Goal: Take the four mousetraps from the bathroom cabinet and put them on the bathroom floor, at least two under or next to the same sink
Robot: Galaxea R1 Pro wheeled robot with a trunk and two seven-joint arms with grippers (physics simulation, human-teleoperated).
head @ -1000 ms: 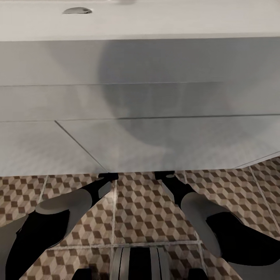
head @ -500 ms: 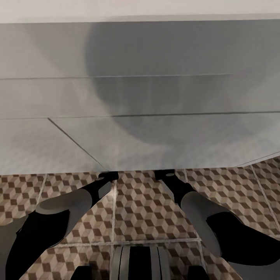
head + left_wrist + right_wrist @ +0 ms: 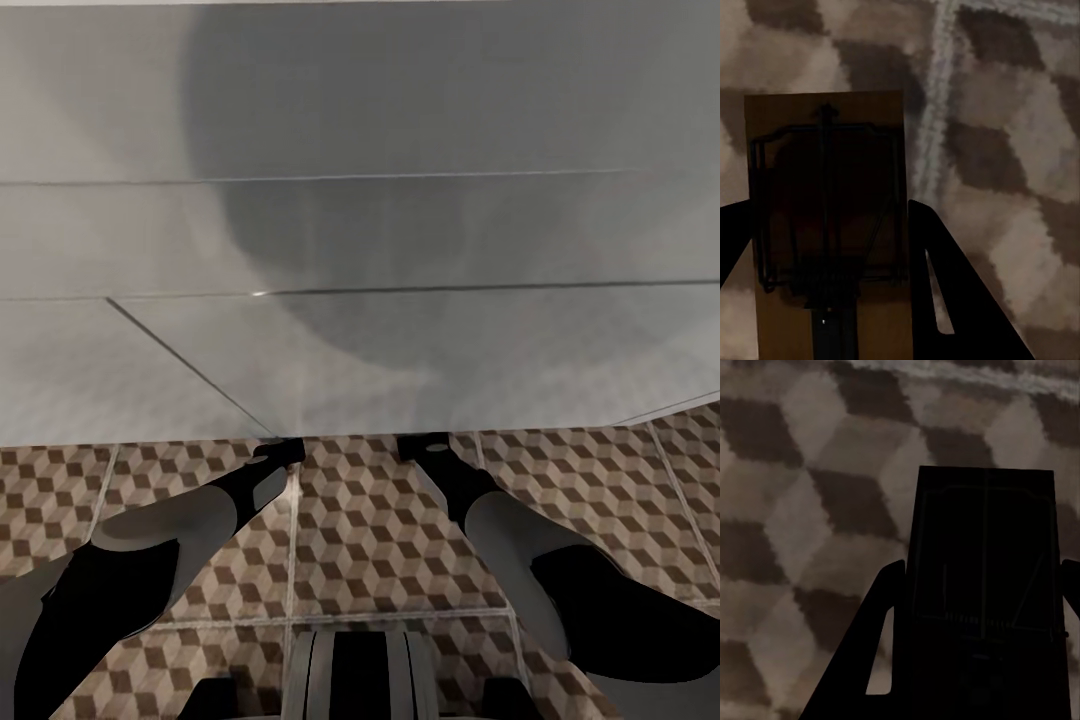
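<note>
Two arms reaching low toward vanity point(image 3: 400, 340), left gripper point(image 3: 832, 300) pinching tan mousetrap point(image 3: 825, 217), right gripper point(image 3: 975, 660) apparently clamping dark mousetrap point(image 3: 986, 585)

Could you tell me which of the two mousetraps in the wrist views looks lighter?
The left gripper's mousetrap: its tan wood shows. The right gripper's mousetrap appears almost black.

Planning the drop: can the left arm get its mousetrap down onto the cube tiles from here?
Probably yes. The left gripper holds its mousetrap between its fingers, facing bare bathroom floor with nothing between. How far off the floor is cannot be judged.
</note>
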